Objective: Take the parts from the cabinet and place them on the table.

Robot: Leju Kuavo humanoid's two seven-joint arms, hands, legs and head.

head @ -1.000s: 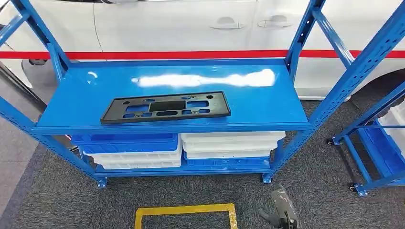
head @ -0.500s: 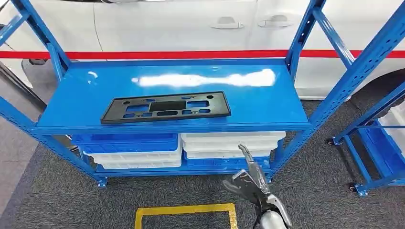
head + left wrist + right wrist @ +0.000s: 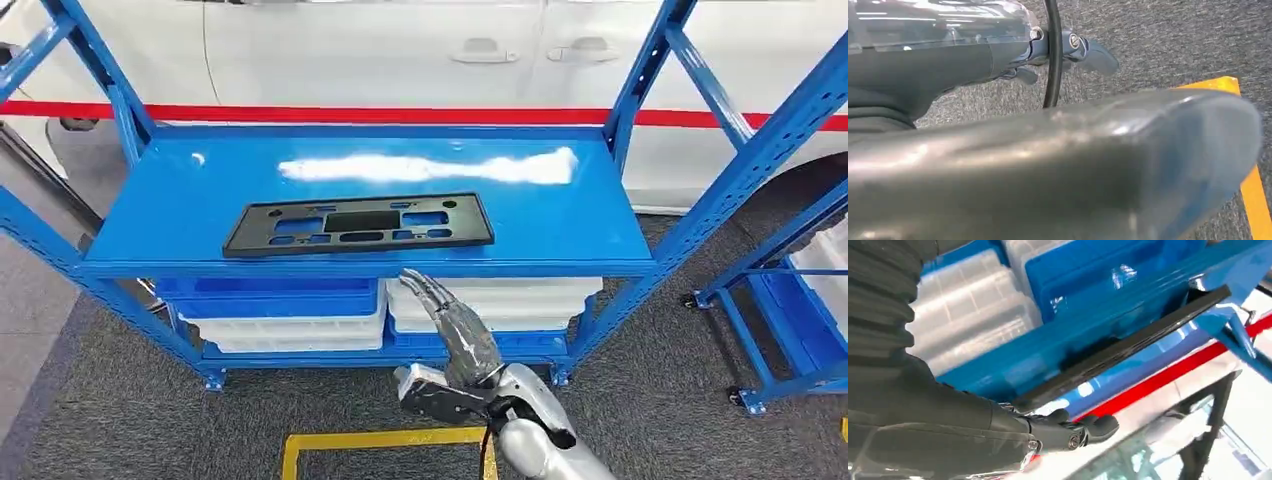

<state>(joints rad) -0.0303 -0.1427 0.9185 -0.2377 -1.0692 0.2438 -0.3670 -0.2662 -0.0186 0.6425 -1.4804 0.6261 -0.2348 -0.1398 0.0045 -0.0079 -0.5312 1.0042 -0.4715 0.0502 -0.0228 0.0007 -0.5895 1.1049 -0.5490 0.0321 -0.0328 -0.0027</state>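
Shelving of blue steel [image 3: 560,255] stands across the scene, and a flat black plastic panel [image 3: 358,224] with cut-out slots lies on its upper shelf, toward the near edge and a little left of centre. From the right wrist view the same black panel [image 3: 1128,347] shows edge-on, lying flat on the shelf with its near edge at the shelf lip. Under that shelf sit stacked trays: blue trays [image 3: 268,296] over white ones on the left, white trays [image 3: 495,300] over a blue one on the right. The right hand [image 3: 452,330] is raised in front of the lower trays, below the shelf's near edge and just right of the panel's middle, apart from the panel. Its fingers [image 3: 428,292] reach up and forward, spread loosely, with nothing in them. The left hand [image 3: 1088,52] hangs over grey carpet beside a yellow floor marking [image 3: 1248,185]; whether its fingers are spread or curled cannot be told. Behind the shelving stands a white car [image 3: 400,50] with a red stripe. A second blue rack [image 3: 790,330] stands at the far right.
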